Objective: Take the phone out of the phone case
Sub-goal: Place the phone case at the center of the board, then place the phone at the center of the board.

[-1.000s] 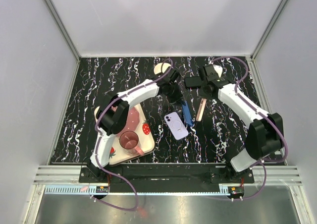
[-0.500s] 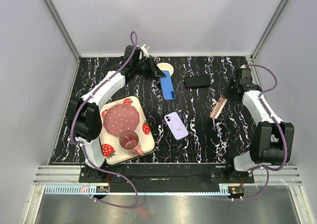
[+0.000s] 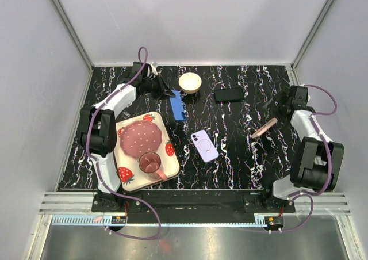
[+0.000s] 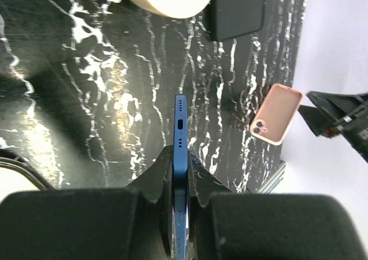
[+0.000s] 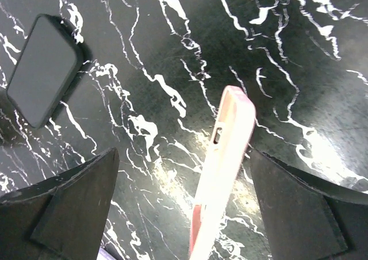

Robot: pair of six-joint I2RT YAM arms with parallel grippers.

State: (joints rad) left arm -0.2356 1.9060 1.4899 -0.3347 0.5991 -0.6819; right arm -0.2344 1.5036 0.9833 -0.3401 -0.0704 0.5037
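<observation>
In the left gripper (image 4: 181, 156): the blue phone (image 4: 180, 119), held edge-on, with its port end sticking out ahead of the fingertips.
Left gripper, state: clamped together on the two flat faces of the blue phone. It holds the phone clear above the table (image 3: 241, 162).
Right gripper (image 5: 183, 156): fingers spread wide apart, gripping nothing.
Pink phone case (image 5: 225, 156): separate from the blue phone. In the right wrist view it sits between the spread fingers, nearer the right-hand one, with its thin edge and camera cut-out towards the lens. Whether it touches that finger, or rests flat on the table, cannot be told.
Pink phone case, from above: just off the tip of the right gripper, on the side towards the arm bases. It is well apart from the left gripper, across the table.
Black phone (image 3: 229, 94): flat on the table, ahead and to the left of the right gripper.
Cream bowl (image 3: 190, 82): ahead of the left gripper, beyond the tip of the blue phone and beside the black phone.
Purple phone (image 3: 204, 145): flat, back face up, between the two arms and well apart from both grippers.
Strawberry tray (image 3: 127, 176): on the base side of the left gripper. It carries a pink plate (image 3: 141, 136) and a mug (image 3: 149, 163).
</observation>
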